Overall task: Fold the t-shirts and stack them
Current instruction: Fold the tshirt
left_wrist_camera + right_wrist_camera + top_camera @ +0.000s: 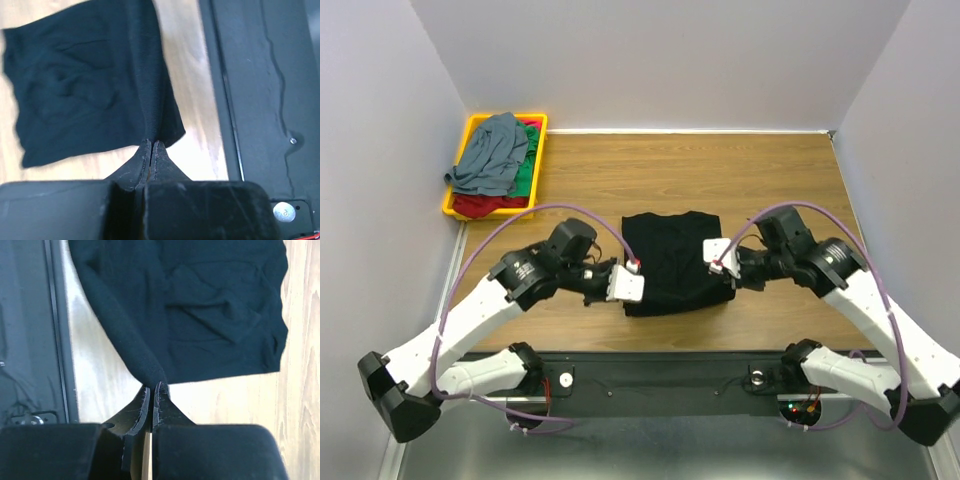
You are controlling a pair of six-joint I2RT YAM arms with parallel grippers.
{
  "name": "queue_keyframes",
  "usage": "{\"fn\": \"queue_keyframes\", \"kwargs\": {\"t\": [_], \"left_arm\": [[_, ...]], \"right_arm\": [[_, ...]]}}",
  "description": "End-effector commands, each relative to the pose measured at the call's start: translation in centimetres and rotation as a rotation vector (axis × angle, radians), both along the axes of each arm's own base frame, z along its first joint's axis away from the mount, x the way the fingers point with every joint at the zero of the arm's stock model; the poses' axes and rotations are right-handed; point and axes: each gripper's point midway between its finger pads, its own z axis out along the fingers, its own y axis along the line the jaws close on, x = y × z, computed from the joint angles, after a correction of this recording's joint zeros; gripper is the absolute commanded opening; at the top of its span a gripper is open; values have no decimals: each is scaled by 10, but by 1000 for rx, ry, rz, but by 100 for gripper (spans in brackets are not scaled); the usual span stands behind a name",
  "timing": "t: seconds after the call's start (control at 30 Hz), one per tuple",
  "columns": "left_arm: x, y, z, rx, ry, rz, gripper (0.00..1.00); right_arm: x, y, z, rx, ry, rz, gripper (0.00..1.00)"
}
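Note:
The black t-shirt (672,255) lies partly folded in the middle of the wooden table. My left gripper (638,272) is shut on its near left edge. In the left wrist view the fingertips (151,144) pinch a raised ridge of the black t-shirt (85,85). At the near right edge my right gripper (718,262) is also shut on the cloth. The right wrist view shows that gripper (153,386) clamped on a pulled-up fold of the black t-shirt (200,310). A grey-blue t-shirt (492,155), a green one (527,176) and a red one (480,206) lie heaped at the back left.
The heaped shirts sit in a yellow tray (506,118) by the left wall. A black base rail (660,378) runs along the table's near edge, close behind both grippers. Grey walls close in the left, back and right sides.

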Motion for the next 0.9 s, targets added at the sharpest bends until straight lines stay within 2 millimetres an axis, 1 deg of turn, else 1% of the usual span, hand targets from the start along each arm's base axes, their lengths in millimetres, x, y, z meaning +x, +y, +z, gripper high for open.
{"fn": "queue_keyframes", "kwargs": {"t": [0.0,0.03,0.07,0.1,0.13,0.17,0.2,0.23,0.27,0.3,0.33,0.37,0.4,0.43,0.5,0.53,0.57,0.6,0.63,0.7,0.73,0.8,0.83,0.87], "left_arm": [[32,-9,27,-43,-8,75,0],[43,-8,25,-36,-9,86,0],[67,-5,22,-29,-5,123,0],[81,-1,21,-25,-3,142,0],[104,1,18,-21,19,175,0],[116,2,17,-17,12,176,0],[125,1,17,-16,17,179,0],[142,0,13,-11,36,194,0],[156,-1,11,-14,31,210,0],[167,-1,7,-12,35,216,0],[180,-4,14,-27,21,215,0],[197,-2,-6,-2,63,236,0],[207,-2,-12,5,74,246,0],[225,-4,-27,22,104,256,0],[245,-3,-45,32,141,281,0],[257,2,-54,40,155,305,0],[271,2,-72,48,205,337,0],[281,4,-80,48,217,355,0],[295,7,-95,55,250,380,0],[301,10,-108,67,282,397,0],[301,11,-119,82,302,400,0],[297,12,-127,98,315,398,0],[290,14,-134,117,333,400,0],[286,15,-136,126,342,400,0]], "right_arm": [[32,5,-4,-70,-26,-36,0],[39,7,-6,-76,-36,-22,1],[53,10,-9,-67,-38,-30,1],[62,10,-10,-65,-40,-30,1],[83,4,-5,-53,-77,-53,0],[94,6,-15,-50,-42,-43,1],[107,2,-18,-58,-65,-26,1],[128,-11,-19,-56,-77,-67,1],[142,-11,-15,-40,-84,-64,1],[156,-12,-32,-56,-40,-63,1],[168,-15,-38,-60,-33,-57,1],[181,-16,-35,-51,-42,-57,1],[190,-14,-38,-48,-41,-53,1],[200,-12,-60,-56,8,-50,1],[214,-7,-75,-46,40,-53,1],[225,-4,-78,-35,32,-67,0],[232,-2,-99,-40,76,-72,0],[236,0,-107,-38,88,-78,1],[244,1,-124,-38,119,-94,1],[250,3,-139,-35,141,-109,1],[254,4,-152,-39,164,-121,1],[257,5,-159,-41,186,-140,1],[257,5,-161,-38,205,-158,1],[253,5,-165,-36,226,-165,0]]}}
